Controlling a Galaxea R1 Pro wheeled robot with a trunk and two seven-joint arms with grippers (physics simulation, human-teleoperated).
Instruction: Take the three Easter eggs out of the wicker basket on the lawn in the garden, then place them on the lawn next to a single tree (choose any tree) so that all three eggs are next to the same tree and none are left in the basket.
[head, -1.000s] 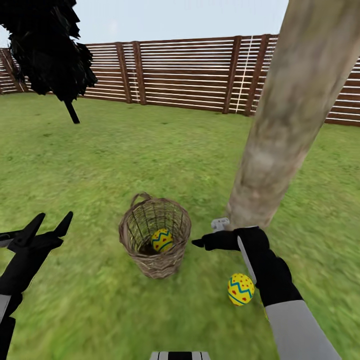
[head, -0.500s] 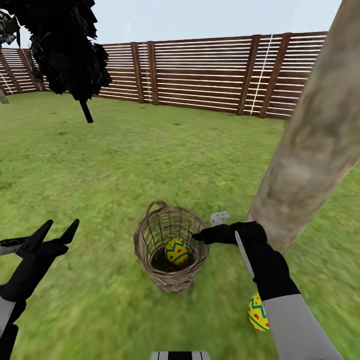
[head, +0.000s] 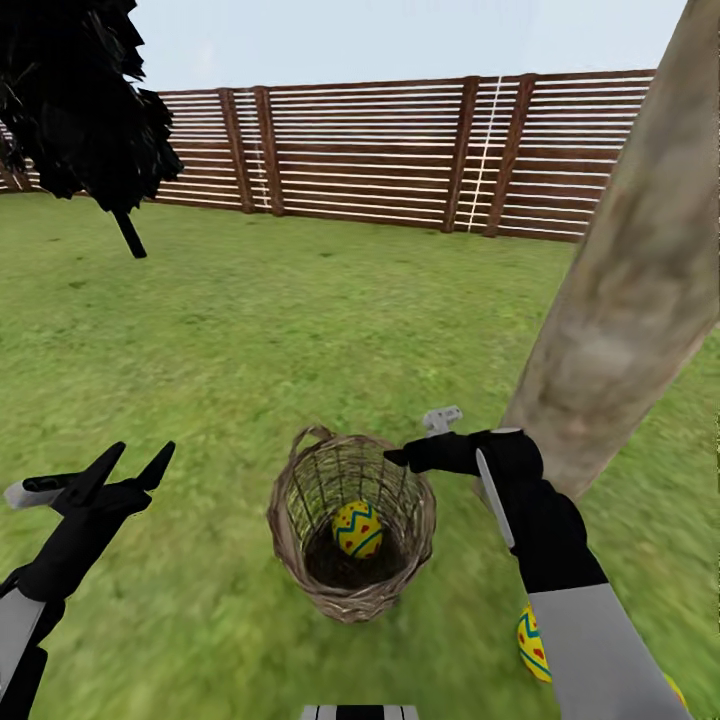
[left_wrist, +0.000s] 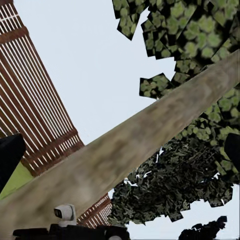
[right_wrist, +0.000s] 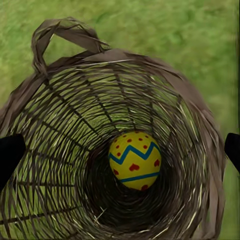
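Right gripper over basket rim, jaws open, empty; egg inside. Next: descend, grasp. Left gripper open, idle.

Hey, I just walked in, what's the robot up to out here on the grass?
It is emptying a wicker basket of Easter eggs beside a tree. One egg lies at the bottom of the basket, and the right gripper, jaws open, is poised above the rim looking straight down at it. Another egg lies on the lawn near the trunk, partly hidden behind the right arm. The left gripper is off to the side, open and empty.
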